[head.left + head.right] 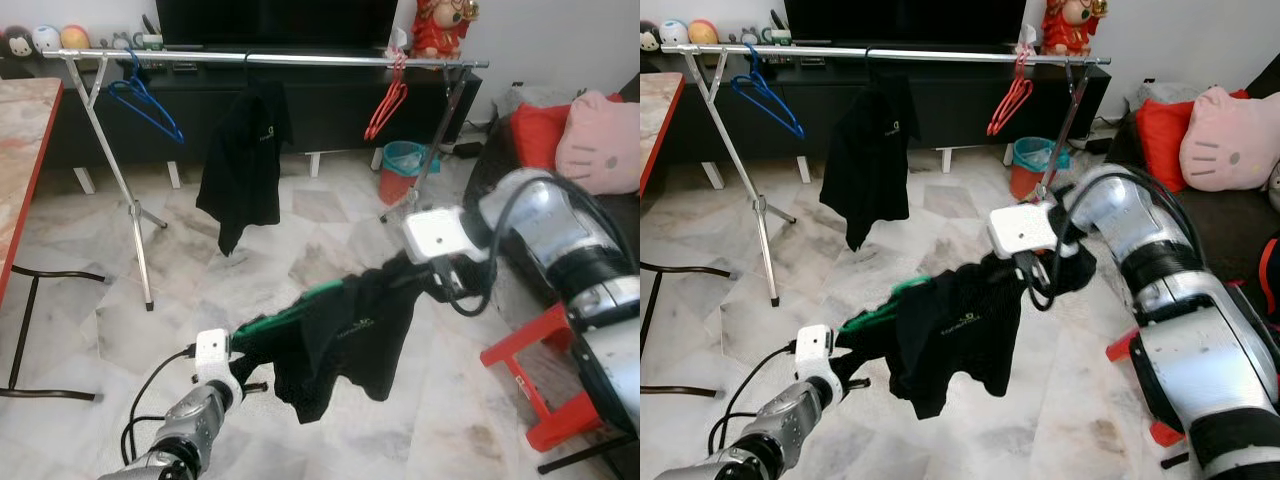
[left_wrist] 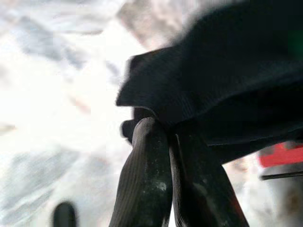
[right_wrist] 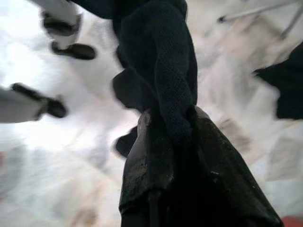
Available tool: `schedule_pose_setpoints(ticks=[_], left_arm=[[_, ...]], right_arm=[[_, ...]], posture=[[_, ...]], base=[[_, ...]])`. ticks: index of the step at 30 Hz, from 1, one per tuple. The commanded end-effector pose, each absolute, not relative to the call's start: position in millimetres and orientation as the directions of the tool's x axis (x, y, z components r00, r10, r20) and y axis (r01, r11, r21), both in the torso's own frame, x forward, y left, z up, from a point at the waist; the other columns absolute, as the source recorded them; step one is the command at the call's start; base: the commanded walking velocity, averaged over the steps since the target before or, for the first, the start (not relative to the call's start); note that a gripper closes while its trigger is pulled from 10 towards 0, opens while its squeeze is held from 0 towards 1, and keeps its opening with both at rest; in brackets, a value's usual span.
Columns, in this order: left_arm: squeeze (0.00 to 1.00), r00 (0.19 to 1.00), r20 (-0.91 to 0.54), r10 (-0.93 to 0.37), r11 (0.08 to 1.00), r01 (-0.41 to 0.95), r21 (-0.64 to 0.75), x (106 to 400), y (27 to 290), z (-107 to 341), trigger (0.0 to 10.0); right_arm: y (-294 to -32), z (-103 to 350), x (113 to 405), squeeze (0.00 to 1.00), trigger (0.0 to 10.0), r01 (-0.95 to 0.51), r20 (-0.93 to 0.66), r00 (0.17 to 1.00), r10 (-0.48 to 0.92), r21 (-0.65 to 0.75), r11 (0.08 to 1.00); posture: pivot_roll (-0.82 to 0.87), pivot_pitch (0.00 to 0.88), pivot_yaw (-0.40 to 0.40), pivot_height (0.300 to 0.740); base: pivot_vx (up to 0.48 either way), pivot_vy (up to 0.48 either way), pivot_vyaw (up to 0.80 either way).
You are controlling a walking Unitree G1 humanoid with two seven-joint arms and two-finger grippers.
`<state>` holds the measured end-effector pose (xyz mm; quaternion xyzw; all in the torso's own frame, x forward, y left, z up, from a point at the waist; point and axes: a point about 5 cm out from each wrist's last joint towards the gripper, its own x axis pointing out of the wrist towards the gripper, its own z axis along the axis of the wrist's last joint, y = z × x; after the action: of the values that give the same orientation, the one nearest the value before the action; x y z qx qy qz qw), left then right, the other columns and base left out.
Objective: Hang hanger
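Note:
A black shirt (image 1: 345,335) on a green hanger (image 1: 290,308) hangs stretched between my two grippers above the floor. My left gripper (image 1: 248,362) is shut on the shirt's lower left end; in the left wrist view its fingers (image 2: 151,179) pinch the black cloth (image 2: 227,85). My right gripper (image 1: 425,278) is shut on the shirt's upper right end, and black cloth (image 3: 165,71) runs between its fingers (image 3: 147,170). Behind stands a silver clothes rail (image 1: 260,58) with a blue hanger (image 1: 145,100), another black shirt (image 1: 245,160) and a red hanger (image 1: 388,100).
A marble-topped table (image 1: 25,150) with black legs is at my left. A red stool (image 1: 530,375) lies by my right arm, near a dark sofa with red and pink cushions (image 1: 595,140). A red bin (image 1: 400,170) and a black TV cabinet (image 1: 330,100) sit behind the rail.

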<state>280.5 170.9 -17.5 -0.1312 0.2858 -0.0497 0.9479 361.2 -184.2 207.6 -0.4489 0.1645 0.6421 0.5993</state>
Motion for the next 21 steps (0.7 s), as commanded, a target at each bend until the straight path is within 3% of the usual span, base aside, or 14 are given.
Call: schedule_pose_setpoints(ticks=[1, 7, 13, 21], left_arm=[[0.0, 0.8, -0.583, -0.14, 0.972, -0.001, -0.235, 272.7, 173.3, -25.5, 0.0], [0.0, 0.785, -0.617, -0.059, 0.989, -0.036, -0.141, 269.1, 183.2, -28.5, 0.0], [0.0, 0.791, -0.609, -0.055, 0.99, -0.035, -0.135, 272.0, 183.7, -26.1, 0.0], [0.0, 0.852, -0.505, -0.139, 0.976, 0.033, -0.214, 288.8, 181.0, -8.0, 0.0]], right_arm=[[-196.5, 218.6, 359.8, 0.0, 10.0, -0.92, -0.751, 0.139, 0.646, -0.34, -0.197], [-225.3, 196.7, 347.1, 0.0, 10.0, -0.95, -0.853, 0.092, 0.514, -0.231, -0.212], [-229.5, 188.0, 341.3, 0.0, 10.0, -0.96, -0.856, 0.056, 0.513, -0.187, -0.207], [-222.8, 170.3, 346.0, 0.0, 10.0, -0.942, -0.848, 0.187, 0.495, -0.298, -0.155]], posture=[[-0.07, 0.0, -0.122, 0.74], [-0.06, 0.0, -0.121, 0.74], [-0.06, 0.0, -0.118, 0.74], [-0.05, 0.0, -0.121, 0.74]], base=[[0.0, 0.0, 0.0], [0.0, 0.0, 0.0], [0.0, 0.0, 0.0], [0.0, 0.0, 0.0]])
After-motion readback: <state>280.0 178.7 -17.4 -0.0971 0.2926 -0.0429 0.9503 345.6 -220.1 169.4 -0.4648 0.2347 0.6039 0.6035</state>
